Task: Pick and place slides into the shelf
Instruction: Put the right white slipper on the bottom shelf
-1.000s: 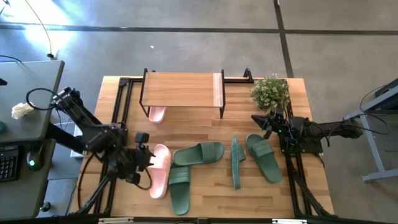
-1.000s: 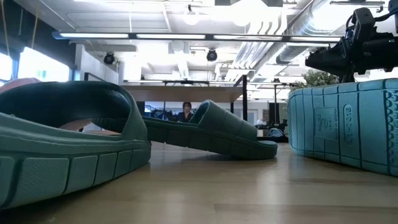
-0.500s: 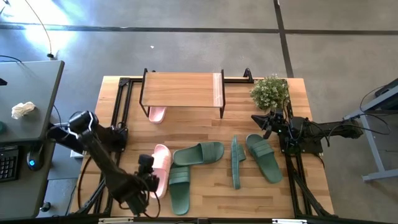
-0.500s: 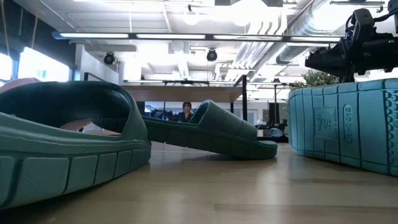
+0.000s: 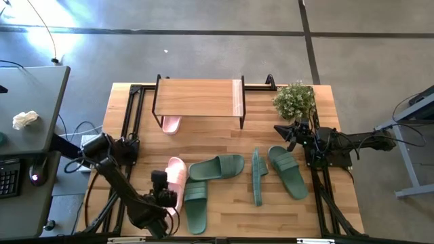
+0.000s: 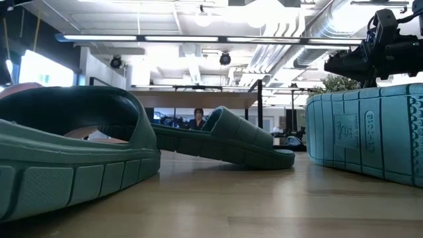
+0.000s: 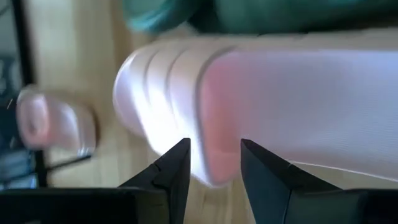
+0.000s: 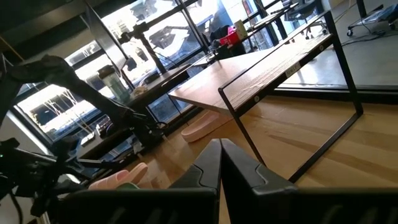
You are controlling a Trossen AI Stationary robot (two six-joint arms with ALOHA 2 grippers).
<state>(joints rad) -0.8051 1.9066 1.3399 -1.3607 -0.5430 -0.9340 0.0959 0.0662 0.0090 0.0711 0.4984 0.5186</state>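
On the pale wooden desk point(image 5: 285, 217), the plank-topped, black-framed shelf point(image 5: 196, 98) already shelters one pink slide point(image 5: 171, 124). Its smooth rubber mate point(image 5: 175, 177) lies among the green slides point(image 5: 215, 167), and the left gripper point(image 5: 165, 198) has its fingers spread by that mate's strap, not yet pinching. Judging by this, the grasp is in hand: next close, lift, and carry to the shelf, while the right gripper point(image 5: 286, 131), fingers pressed together, waits by the plant point(image 5: 294, 100).

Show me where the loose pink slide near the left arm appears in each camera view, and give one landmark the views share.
High view: pink slide lies lower left, beside the left gripper.
Low view: only a pink sliver at the far left edge, probably it.
Left wrist view: fills the picture, its edge between the open fingers.
Right wrist view: pink shape low left.
Shared landmark: the shelf.
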